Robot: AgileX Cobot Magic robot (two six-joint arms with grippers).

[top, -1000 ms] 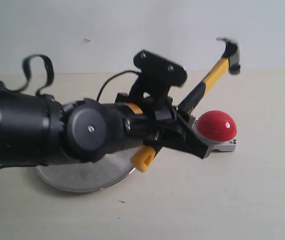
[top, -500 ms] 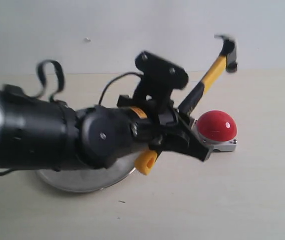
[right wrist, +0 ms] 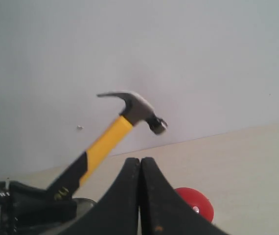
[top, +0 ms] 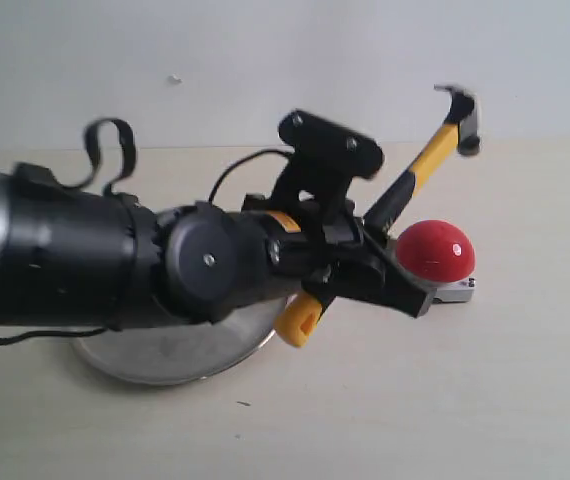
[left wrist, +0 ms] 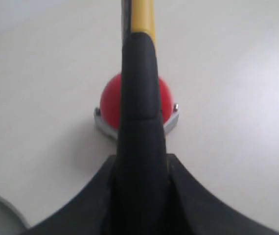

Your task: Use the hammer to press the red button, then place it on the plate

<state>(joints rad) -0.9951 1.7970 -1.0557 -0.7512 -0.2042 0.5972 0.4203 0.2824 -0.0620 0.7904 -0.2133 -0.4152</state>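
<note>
Hammer (top: pixel 427 162) handle clamped in the left end effector (top: pixel 380 275), head raised above the red button (top: pixel 435 250).

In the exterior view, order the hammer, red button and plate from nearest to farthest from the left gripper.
1. Hammer: clamped in the left gripper.
2. Red button: close beside it, on the right.
3. Plate: farthest, low on the left.

Pale wall (top: pixel 265 50) behind a light beige tabletop (top: pixel 525 400); one small speck (top: pixel 175 79), perhaps a screw, on the wall.
</note>
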